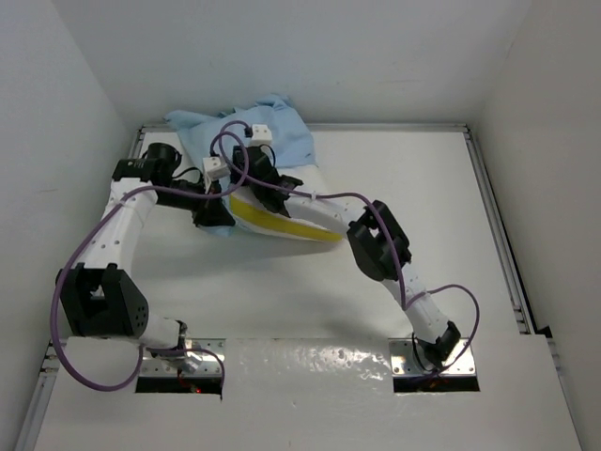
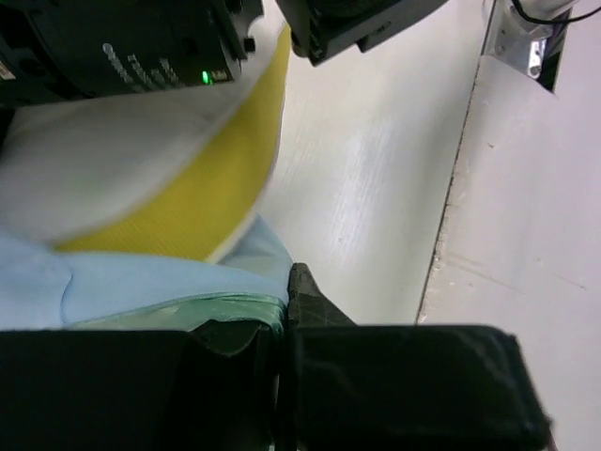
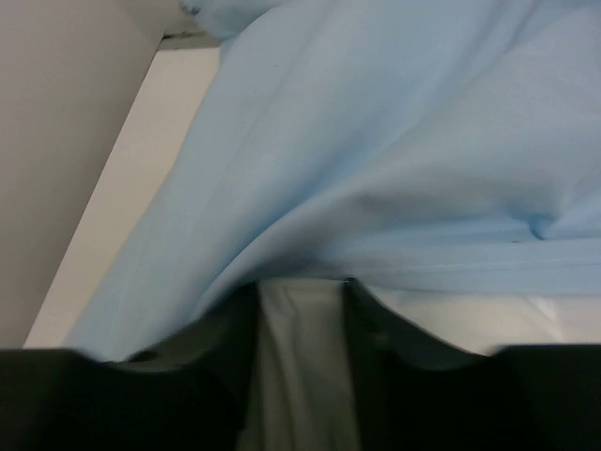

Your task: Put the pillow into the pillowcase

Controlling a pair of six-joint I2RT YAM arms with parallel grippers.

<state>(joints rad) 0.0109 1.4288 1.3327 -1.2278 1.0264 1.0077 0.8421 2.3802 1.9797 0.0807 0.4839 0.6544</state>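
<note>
The light blue pillowcase (image 1: pixel 282 132) lies bunched at the back of the table, left of the middle. The white pillow (image 1: pixel 282 225) with its yellow band sticks out of it toward the front. My left gripper (image 1: pixel 214 214) sits at the pillowcase's near left edge. In the left wrist view the left gripper (image 2: pixel 285 301) is shut on a mint green fold of the pillowcase (image 2: pixel 141 282), with the pillow (image 2: pixel 122 150) just above. My right gripper (image 1: pixel 254 164) reaches over the pillow into the cloth. In the right wrist view the right gripper (image 3: pixel 300 291) pinches pale pillow (image 3: pixel 300 376) material under the draped pillowcase (image 3: pixel 376 141).
The white table (image 1: pixel 404 188) is closed in by white walls at the back and on both sides. A metal rail (image 1: pixel 493 207) runs along its right edge. The right arm's elbow (image 1: pixel 376 244) stands right of the pillow. A purple cable loops over both arms.
</note>
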